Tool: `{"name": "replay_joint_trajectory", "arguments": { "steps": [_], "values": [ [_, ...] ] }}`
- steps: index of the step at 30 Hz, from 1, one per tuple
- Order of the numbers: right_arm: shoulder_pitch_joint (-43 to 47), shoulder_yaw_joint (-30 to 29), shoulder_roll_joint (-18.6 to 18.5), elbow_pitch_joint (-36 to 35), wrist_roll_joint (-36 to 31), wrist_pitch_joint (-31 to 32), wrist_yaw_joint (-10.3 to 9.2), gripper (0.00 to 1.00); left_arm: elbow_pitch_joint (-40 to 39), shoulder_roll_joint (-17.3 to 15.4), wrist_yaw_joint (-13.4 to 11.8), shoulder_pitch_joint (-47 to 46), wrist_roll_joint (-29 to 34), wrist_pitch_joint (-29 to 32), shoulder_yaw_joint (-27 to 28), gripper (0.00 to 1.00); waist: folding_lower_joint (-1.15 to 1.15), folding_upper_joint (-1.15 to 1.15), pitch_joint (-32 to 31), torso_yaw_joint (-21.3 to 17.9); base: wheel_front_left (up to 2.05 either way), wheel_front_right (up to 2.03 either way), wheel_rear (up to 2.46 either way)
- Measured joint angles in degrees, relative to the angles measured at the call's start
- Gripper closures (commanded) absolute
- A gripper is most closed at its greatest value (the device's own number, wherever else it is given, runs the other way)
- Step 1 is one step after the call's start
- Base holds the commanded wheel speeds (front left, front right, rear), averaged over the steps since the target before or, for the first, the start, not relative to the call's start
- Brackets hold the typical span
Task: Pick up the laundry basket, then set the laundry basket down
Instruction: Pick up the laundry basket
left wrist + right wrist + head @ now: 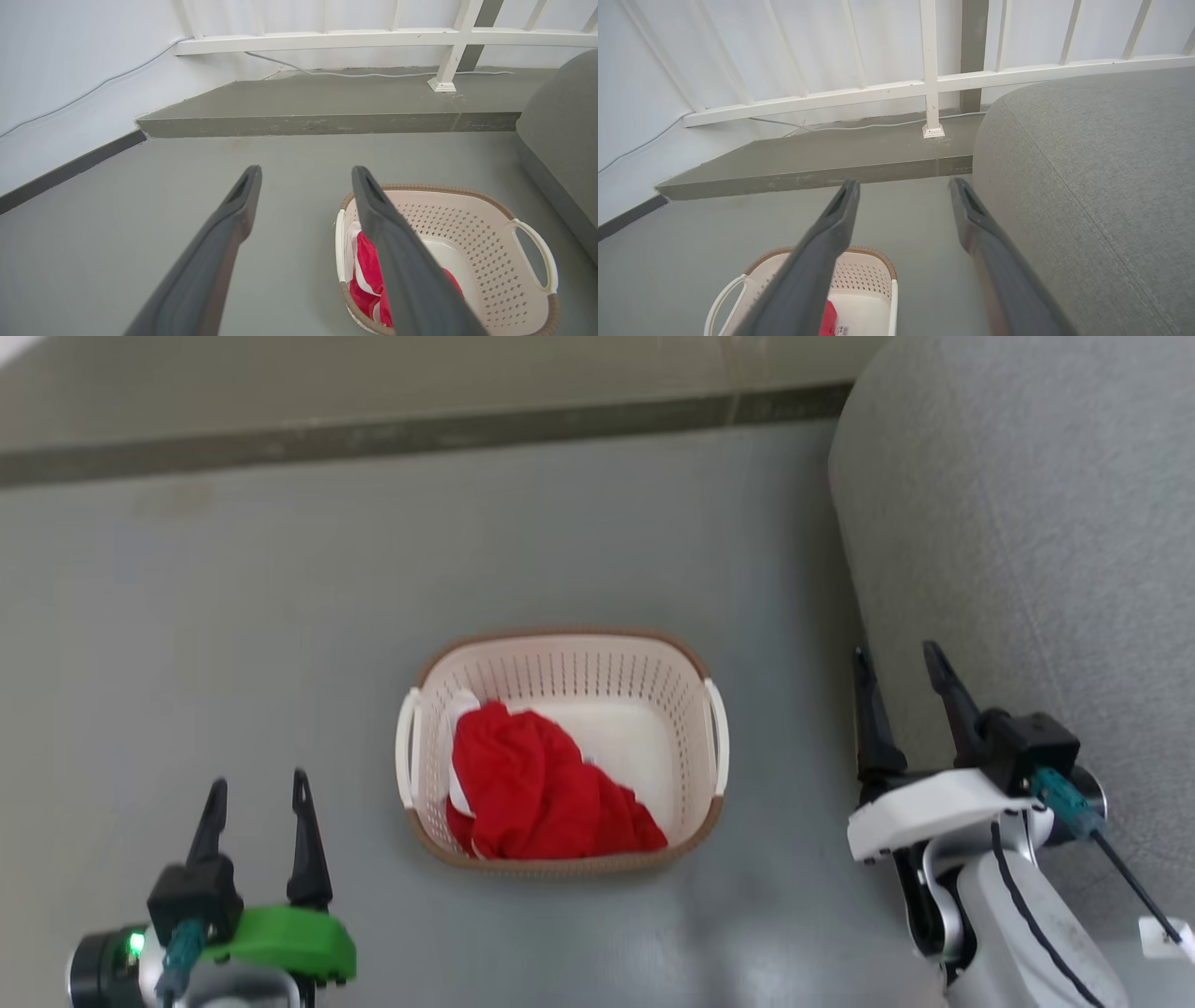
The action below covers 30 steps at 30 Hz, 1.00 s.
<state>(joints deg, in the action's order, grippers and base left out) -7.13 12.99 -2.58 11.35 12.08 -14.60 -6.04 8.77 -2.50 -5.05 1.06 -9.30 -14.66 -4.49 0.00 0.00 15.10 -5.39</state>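
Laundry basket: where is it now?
The laundry basket sits on the floor mid head view, between the left gripper and right gripper, neither touching it.

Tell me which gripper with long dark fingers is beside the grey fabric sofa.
The right gripper, on the white mount, beside the grey fabric sofa; the left gripper, on the green mount, is across the cream-white plastic laundry basket.

Red cloth [541, 789] bunched; grey sofa [1018, 541] at right; white railing [327, 39] on raised step [327, 100].
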Motion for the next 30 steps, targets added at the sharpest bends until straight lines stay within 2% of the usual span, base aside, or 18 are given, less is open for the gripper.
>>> {"name": "replay_joint_trajectory", "arguments": {
  "steps": [12, 30],
  "values": [
    [-8.2, -0.2, -0.1, 8.5, 2.2, 0.0, 0.23, 0.00, 7.8, -0.4, 0.5, -11.8, 0.5, 2.8, -0.7, 0.00, 0.00, 0.00, 9.6, -0.2, 0.00, 0.00, 0.00],
    [-22.5, 2.8, -0.4, 20.7, 6.3, 0.6, 0.22, 0.00, 17.7, -0.4, 3.8, -28.2, 2.6, 5.6, -5.0, 0.00, 0.01, 0.00, 24.3, 0.7, 0.00, 0.00, 0.00]
  ]
}}
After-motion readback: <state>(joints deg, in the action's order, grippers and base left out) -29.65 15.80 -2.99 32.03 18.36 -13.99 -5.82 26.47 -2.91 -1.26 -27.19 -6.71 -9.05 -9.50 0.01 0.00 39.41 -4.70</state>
